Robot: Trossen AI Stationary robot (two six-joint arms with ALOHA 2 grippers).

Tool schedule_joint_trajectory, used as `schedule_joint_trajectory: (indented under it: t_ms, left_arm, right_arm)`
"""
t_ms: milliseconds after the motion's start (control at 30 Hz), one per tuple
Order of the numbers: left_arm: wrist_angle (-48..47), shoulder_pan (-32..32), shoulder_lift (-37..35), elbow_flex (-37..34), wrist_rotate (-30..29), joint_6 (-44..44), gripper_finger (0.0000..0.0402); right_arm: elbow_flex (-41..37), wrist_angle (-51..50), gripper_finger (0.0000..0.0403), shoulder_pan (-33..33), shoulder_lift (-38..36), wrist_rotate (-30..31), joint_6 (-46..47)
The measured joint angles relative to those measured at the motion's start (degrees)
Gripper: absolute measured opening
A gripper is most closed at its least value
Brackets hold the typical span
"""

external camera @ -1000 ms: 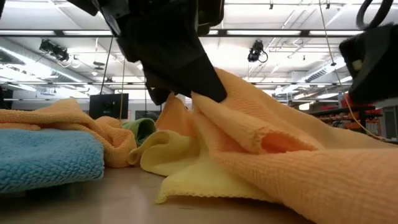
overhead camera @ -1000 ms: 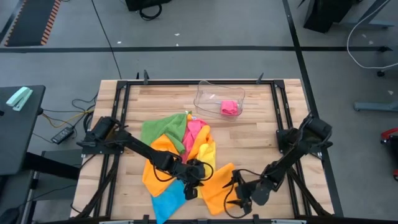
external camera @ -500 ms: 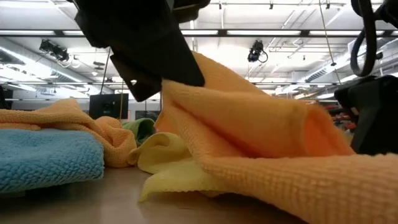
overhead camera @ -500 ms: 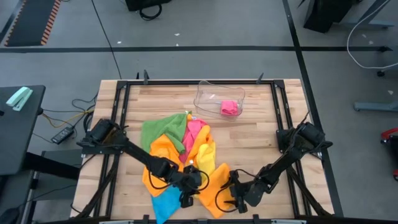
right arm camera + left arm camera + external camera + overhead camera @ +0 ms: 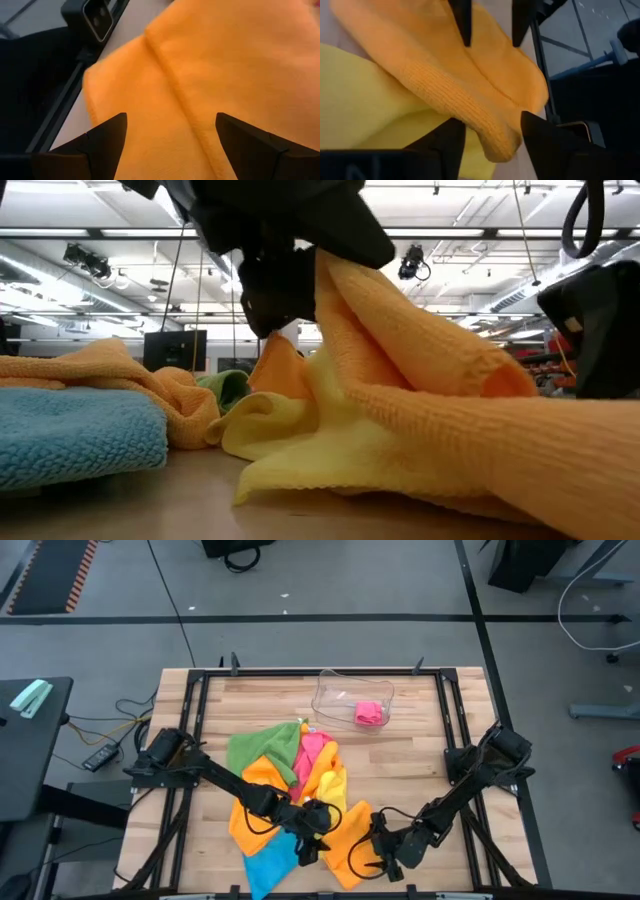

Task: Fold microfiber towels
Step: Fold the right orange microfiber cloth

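While both grippers' fingers stand wide over the half-folded orange towel (image 5: 350, 835), the next move calls for regrasping an edge

Left gripper (image 5: 309, 848) fingers apart; right gripper (image 5: 373, 862) fingers spread wide.

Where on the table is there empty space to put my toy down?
Bare wood shows along the table's right side, between the clear tray and the right arm, and in the far left corner beside the tray. The front middle is crowded: the towel pile, the left claw and the right claw are on the orange towel.
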Motion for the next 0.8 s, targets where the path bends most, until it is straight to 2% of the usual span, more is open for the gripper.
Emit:
schedule_joint_trajectory:
  t_ms: [133, 300, 567, 800]
  left_arm:
    - [0.31, -0.04, 0.0, 0.0, 0.01, 0.3, 0.0233]
    - [0.36, -0.01, 0.0, 0.0, -0.01, -0.01, 0.0244]
    - [-0.57, 0.18, -0.02, 0.0, -3.61, 1.53, 0.0218]
    - [-0.46, -0.79, -0.02, 0.0, -3.63, 1.82, 0.0198]
  right_arm:
    - [0.02, -2.0, 0.0314, 0.02, 0.25, -2.91, 1.08]
    - [5.85, -17.25, 0.0301, 0.02, 0.87, -1.36, 3.29]
    - [20.57, -35.35, 0.0268, -0.44, 6.09, 0.45, -3.0]
    - [24.01, -36.92, 0.0262, -3.28, 5.82, -1.39, -6.02]
